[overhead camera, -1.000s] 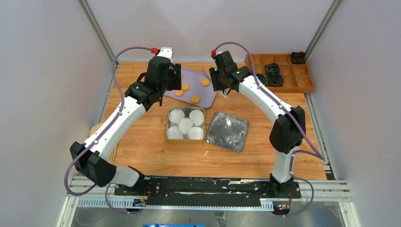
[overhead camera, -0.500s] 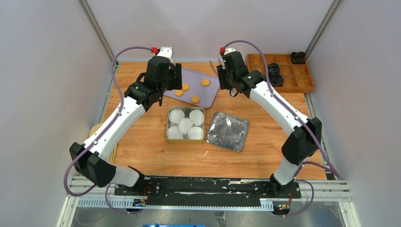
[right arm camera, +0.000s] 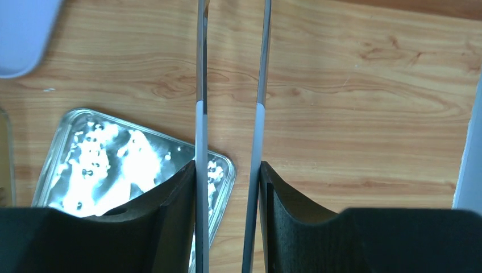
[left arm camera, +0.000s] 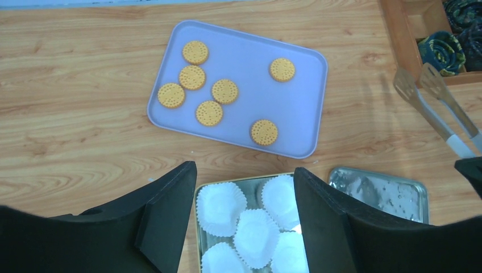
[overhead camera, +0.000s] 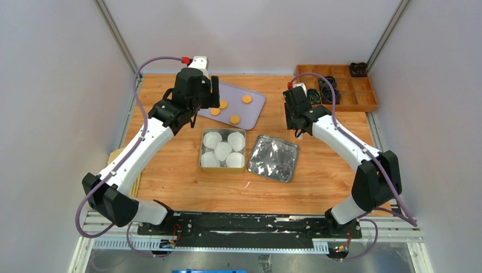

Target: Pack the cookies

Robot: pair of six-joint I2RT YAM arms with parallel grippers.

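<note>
Cookies [left arm camera: 192, 77] crowd the left half of the lilac tray [left arm camera: 250, 57]; its right lies freer. Open bench [left arm camera: 358, 85] beyond reaches the wooden box [left arm camera: 401, 40], tongs [left arm camera: 435, 108] slanting in, apparently above it.

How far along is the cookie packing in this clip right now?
Done: tin open, lid beside it, five paper cups inside, all empty. In hand: right gripper holds the tongs, carrying nothing; left gripper open. Remaining: all seven cookies lie on the tray, none packed.
</note>
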